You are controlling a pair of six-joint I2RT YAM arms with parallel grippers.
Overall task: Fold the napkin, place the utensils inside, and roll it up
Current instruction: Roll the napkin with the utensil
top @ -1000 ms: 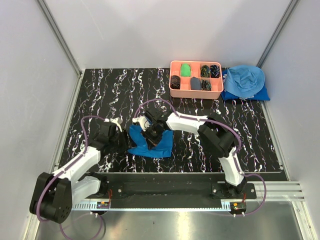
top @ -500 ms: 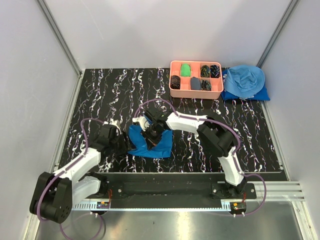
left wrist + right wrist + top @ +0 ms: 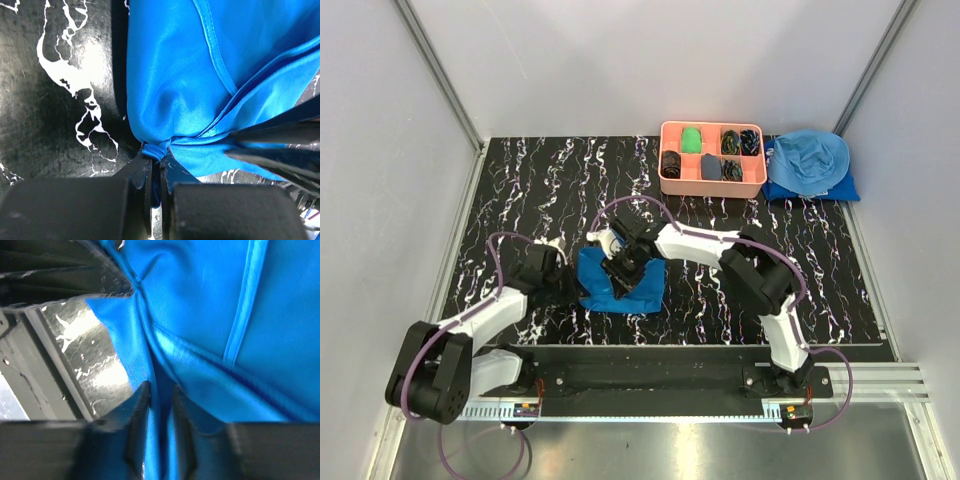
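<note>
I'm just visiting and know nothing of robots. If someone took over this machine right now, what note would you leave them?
Left gripper: shut on a fold at the napkin edge.
Right gripper: cloth between its slightly parted fingers; grip unclear.
Napkin: bunched near the front edge of the table. Utensils: in no view.
Done: a rough fold at most.
To do: neat fold, utensils in, roll up.

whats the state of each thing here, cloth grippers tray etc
napkin: folded over, bunched, lying on the table
left gripper: shut on the napkin's edge
right gripper: jaws narrowly apart astride a napkin fold, grip unclear
pink tray: upright, small items in its compartments
sky-blue cloth: heaped at far right, untouched
</note>
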